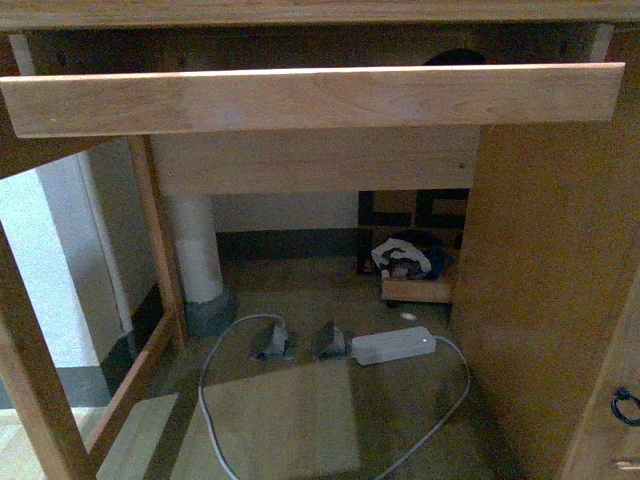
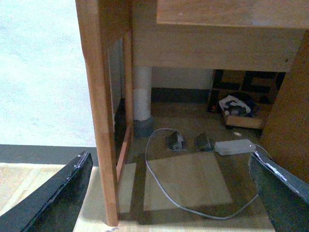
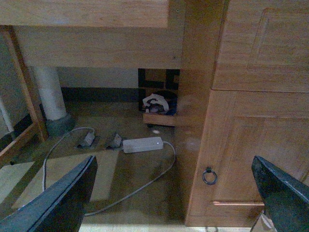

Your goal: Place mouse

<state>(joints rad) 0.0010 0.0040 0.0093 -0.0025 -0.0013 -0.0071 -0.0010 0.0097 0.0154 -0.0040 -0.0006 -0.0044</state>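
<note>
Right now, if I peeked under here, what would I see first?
A long wooden board stretches across the top in the front view. Under it, on the floor, a white power brick lies with its grey cable looping around. On the right stands a wooden cabinet with a small ring handle.

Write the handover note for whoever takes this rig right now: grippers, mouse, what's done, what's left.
Left gripper: open, nothing between its fingers.
Right gripper: open, also empty.
Mouse: probably the dark domed shape showing just over the pulled-out drawer front in the front view. Too little of it shows to be sure, and neither wrist view shows it.
Done: the placing, probably, since neither gripper holds anything.
Left: confirm that the dark shape is the mouse and that it lies in the drawer. The white power brick is no part of the job.
</note>
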